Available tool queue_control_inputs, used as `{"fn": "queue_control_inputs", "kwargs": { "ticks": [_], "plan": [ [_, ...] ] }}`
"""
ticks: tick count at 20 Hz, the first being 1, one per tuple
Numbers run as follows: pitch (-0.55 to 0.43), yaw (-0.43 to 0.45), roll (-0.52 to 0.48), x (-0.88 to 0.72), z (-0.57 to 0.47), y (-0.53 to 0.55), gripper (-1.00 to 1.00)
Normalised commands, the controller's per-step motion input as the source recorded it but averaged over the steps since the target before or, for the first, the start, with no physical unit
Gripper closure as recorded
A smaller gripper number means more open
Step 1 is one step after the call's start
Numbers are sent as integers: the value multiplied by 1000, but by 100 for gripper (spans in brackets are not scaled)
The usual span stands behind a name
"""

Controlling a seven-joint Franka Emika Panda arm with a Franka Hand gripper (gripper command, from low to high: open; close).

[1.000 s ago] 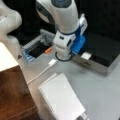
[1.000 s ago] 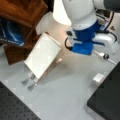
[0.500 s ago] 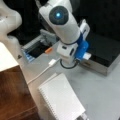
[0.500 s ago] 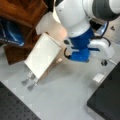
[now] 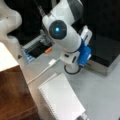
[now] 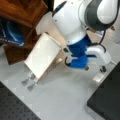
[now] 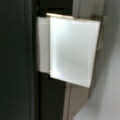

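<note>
In a front view my own white and blue wrist housing (image 5: 77, 53) fills the middle and covers my fingertips. It hangs over the grey tabletop (image 5: 100, 95). To the near left of it lies a white spiral-bound notebook (image 5: 62, 100), flat and apart from me. A thin white cable with a small white plug (image 5: 51, 62) runs just left of my wrist, and a small orange piece (image 5: 48, 50) lies a little farther off. A low black box (image 5: 105, 50) stands close on the right, and a brown wooden top (image 5: 12, 92) lies at the near left.

In a front view from the opposite side my gripper (image 6: 102, 68) shows below the white hand, low over the table. A small pale rectangular block (image 6: 98, 78) lies just beside it, hard against the edge of a black slab (image 6: 107, 97). The notebook leans well away on the left, with two metal clips (image 6: 28, 82) at its lower end and a black perforated board (image 6: 12, 105) in the corner.

The wrist view shows that pale block (image 7: 72, 50) large and close, seated against a dark edge on its left. My fingers are not distinct there, but my jaws stand wide apart, and I see nothing held between them.

I judge this to be the lining-up step, with me over the block and not yet touching it. A move onto it would call for a straight, slow descent. The jaws would have to straddle its free sides, since the dark edge crowds one flank.
</note>
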Motion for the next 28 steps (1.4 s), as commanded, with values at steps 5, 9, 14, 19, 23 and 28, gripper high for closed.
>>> {"fn": "queue_control_inputs", "kwargs": {
  "ticks": [5,9,14,19,23,28],
  "plan": [
    [-27,-107,307,82,-84,-36,-100],
    [-13,-143,350,42,-125,-23,-100],
    [-53,-98,311,4,-196,-27,-100],
    [-80,-71,257,-54,-184,-71,-100],
    [-72,-77,261,-105,-153,-70,-100],
    [-65,-93,277,-168,-152,-45,-100]
  ]
}}
